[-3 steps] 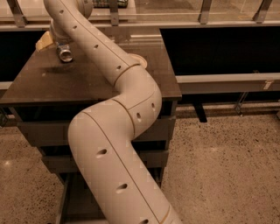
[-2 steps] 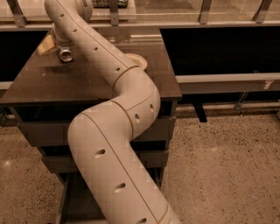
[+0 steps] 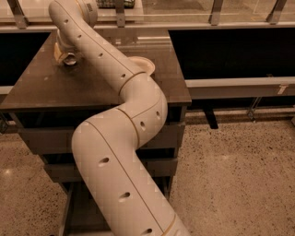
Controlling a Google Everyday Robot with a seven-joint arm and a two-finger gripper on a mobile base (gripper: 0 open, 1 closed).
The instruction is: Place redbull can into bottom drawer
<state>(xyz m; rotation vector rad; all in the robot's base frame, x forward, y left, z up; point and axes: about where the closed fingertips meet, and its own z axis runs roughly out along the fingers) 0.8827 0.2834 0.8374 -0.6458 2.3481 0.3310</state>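
The redbull can (image 3: 70,59) shows as a small shiny round end at the back left of the dark cabinet top (image 3: 46,85). My gripper (image 3: 64,53) is right at the can, with the wrist coming down on it from above; most of the can's body is hidden behind it. The bottom drawer (image 3: 79,213) stands pulled out at the foot of the cabinet, lower left. My arm covers most of it.
A white bowl (image 3: 144,64) sits on the cabinet top behind my arm, partly hidden. Two shut drawer fronts (image 3: 44,138) lie above the open one. A glass railing (image 3: 212,11) runs along the back. Speckled floor (image 3: 230,175) spreads to the right.
My gripper has come down a little and is closing on the can. My gripper stays at the can at the back left of the top; the arm has shifted only slightly.
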